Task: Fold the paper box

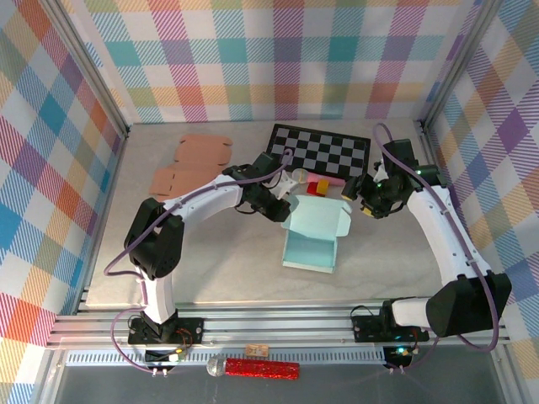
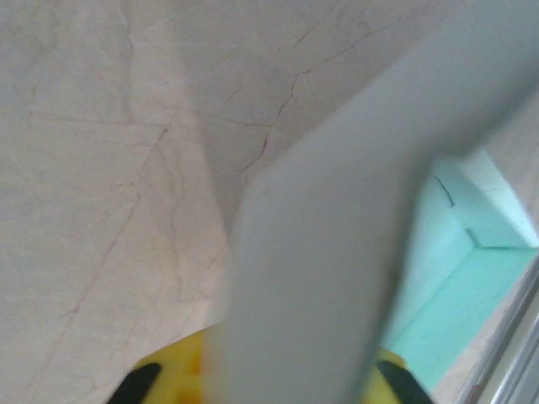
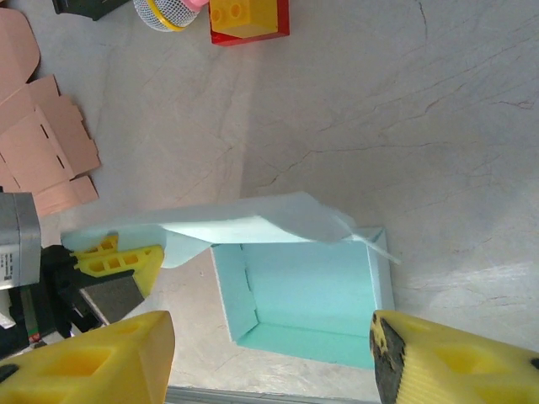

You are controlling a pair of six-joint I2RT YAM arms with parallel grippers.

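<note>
Seen from above, the mint paper box (image 1: 310,246), of thin smooth card, lies with its long axis running left to right. Its lid flap (image 1: 324,217) stands up at the far end. The left gripper (image 1: 285,210) is clamped on the flap's left edge.

In the left wrist view, the pale flat flap rises from between the yellow fingers (image 2: 164,379).

In the right wrist view, the right gripper (image 3: 269,358) stands wide and holds nothing. The open rectangular tray lies just ahead of its fingertips.

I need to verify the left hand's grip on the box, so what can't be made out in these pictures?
- Left wrist view: the lid flap, blurred against the lens, hides where the left hand pinches it.
- Right wrist view: that flap covers one wall of the paper box.
</note>
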